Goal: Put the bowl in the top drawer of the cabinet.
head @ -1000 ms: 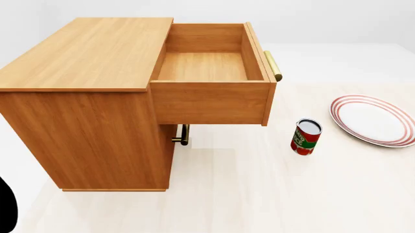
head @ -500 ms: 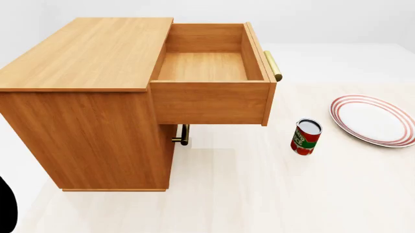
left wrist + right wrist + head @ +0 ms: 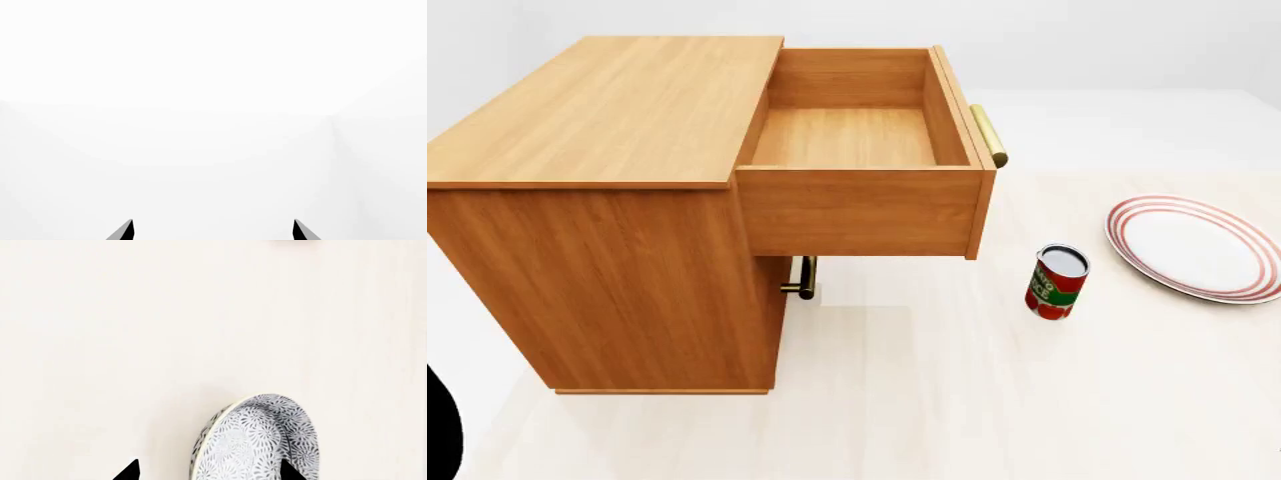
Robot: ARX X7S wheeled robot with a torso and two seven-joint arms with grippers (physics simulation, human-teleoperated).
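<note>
Only the right wrist view shows the bowl [image 3: 260, 440]. It stands upright on the pale floor, blue-grey patterned inside facing me. My right gripper [image 3: 208, 471] is open around it. One fingertip [image 3: 132, 471] stands clear of the rim, the other [image 3: 285, 472] overlaps the bowl's inside, and I cannot tell whether it touches. My left gripper [image 3: 213, 230] is open, facing blank white. In the head view the cabinet [image 3: 601, 110] has its top drawer [image 3: 854, 210] pulled out and empty. Neither gripper shows in the head view.
A red can [image 3: 1057, 282] stands on the floor right of the drawer. A white plate with red rim rings [image 3: 1194, 247] lies further right. The drawer's brass handle [image 3: 989, 135] juts out, and the lower drawer's handle [image 3: 806, 278] shows beneath.
</note>
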